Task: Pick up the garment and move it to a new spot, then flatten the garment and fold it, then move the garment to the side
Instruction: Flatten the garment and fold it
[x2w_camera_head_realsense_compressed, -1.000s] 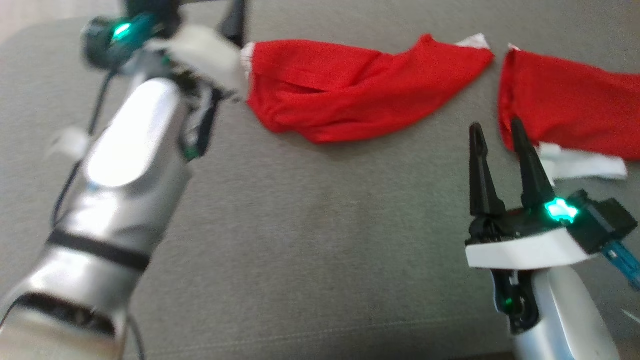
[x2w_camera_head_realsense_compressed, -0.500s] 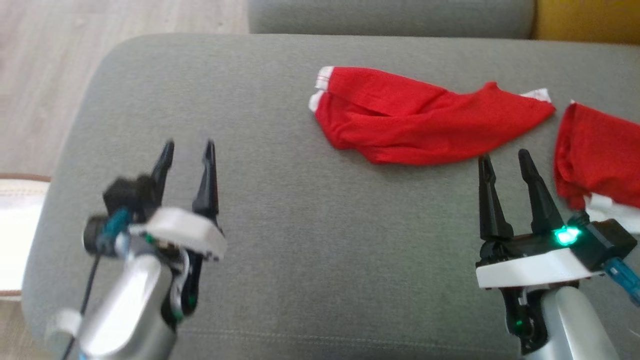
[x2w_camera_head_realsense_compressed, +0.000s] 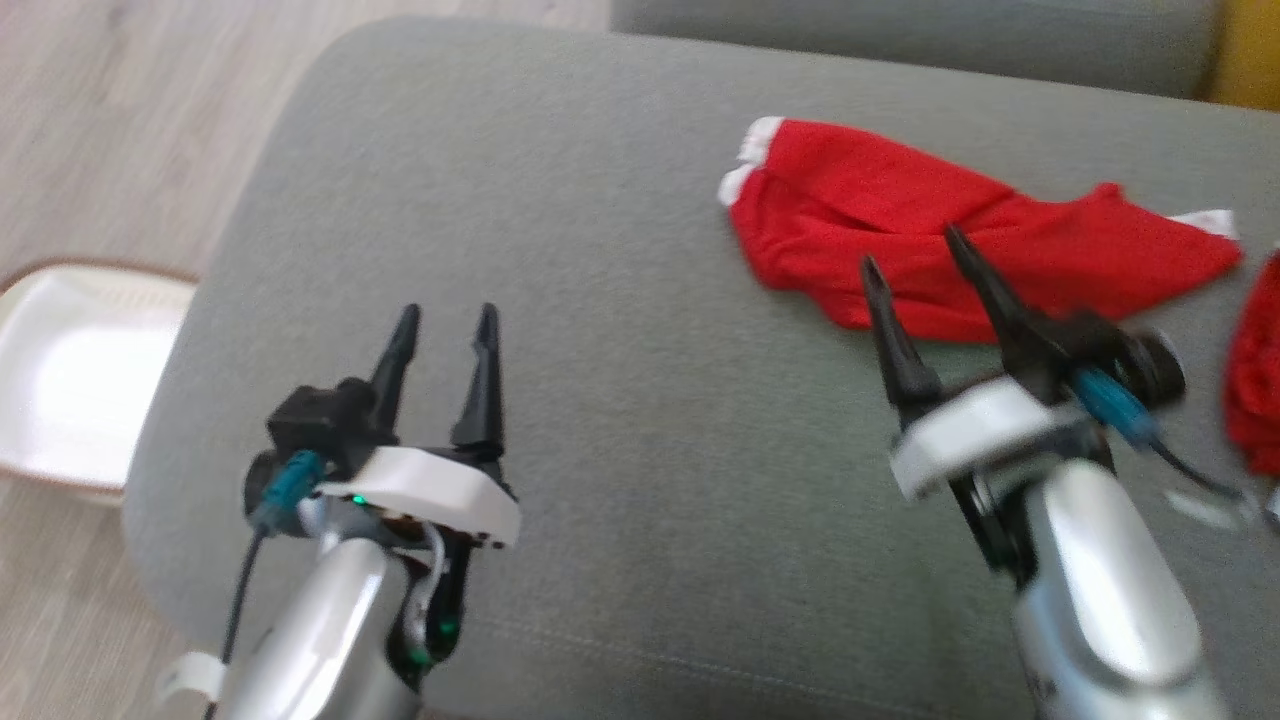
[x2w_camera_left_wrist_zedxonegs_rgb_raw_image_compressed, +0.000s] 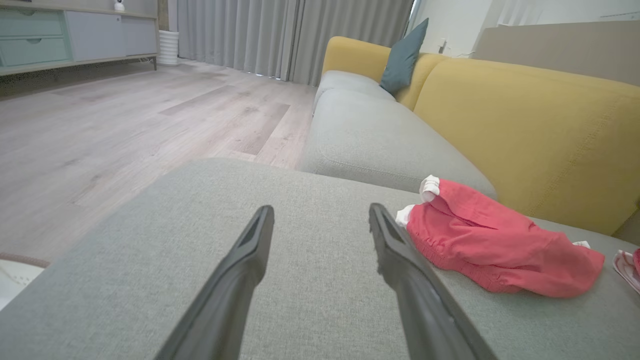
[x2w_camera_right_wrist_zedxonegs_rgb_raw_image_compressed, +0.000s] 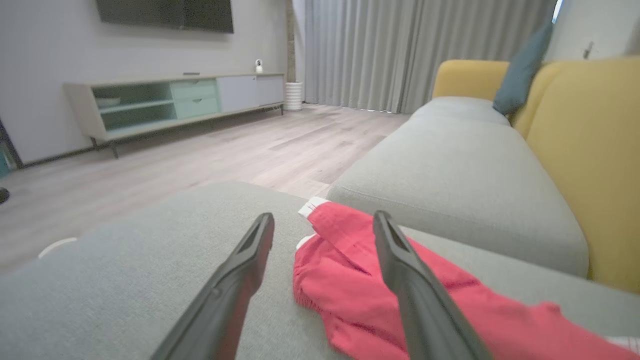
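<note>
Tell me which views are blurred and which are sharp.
Head view: motion-smeared, worst on the right gripper, and the red garment looks soft. Left wrist view: crisp and evenly lit. Right wrist view: mostly sharp, with soft daylight and no glare.

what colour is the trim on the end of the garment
The trim is white, against the red garment; clearest in the head view.

My left arm (x2w_camera_head_realsense_compressed: 320, 640) and right arm (x2w_camera_head_realsense_compressed: 1100, 590) are glossy silver, each with a white plate (x2w_camera_head_realsense_compressed: 430, 485) carrying two long black fingers (x2w_camera_head_realsense_compressed: 482, 385). A teal plug (x2w_camera_head_realsense_compressed: 287, 478) and dark cable (x2w_camera_head_realsense_compressed: 238, 600) adjoin my left plate.
</note>
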